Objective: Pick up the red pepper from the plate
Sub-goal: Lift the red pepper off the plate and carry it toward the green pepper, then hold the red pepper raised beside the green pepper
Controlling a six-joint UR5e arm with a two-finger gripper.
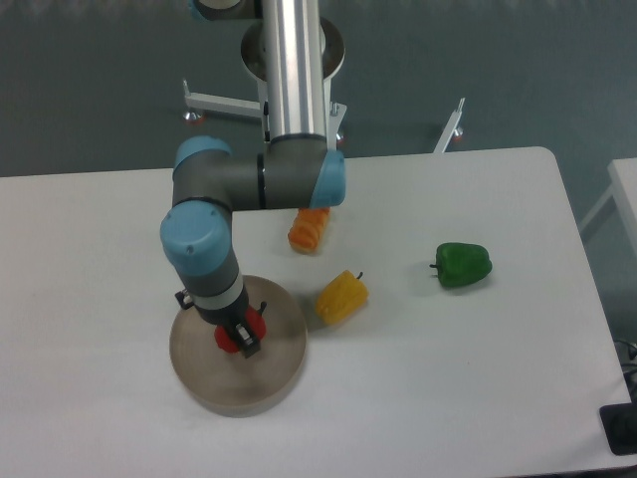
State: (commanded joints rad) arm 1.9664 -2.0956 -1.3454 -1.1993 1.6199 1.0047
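The red pepper point(227, 339) lies on the round beige-grey plate point(271, 373) at the front left of the table. Most of the pepper is hidden by my gripper point(242, 337), which reaches straight down onto it. The dark fingers point(245, 336) stand on either side of the pepper, with red showing to their left and right. The jaws look closed around the pepper, which still rests on the plate.
A yellow pepper point(342, 297) lies just right of the plate. An orange-brown croissant point(309, 229) lies behind it, partly under my arm's elbow. A green pepper point(463, 265) lies further right. The table's right edge runs near the green pepper.
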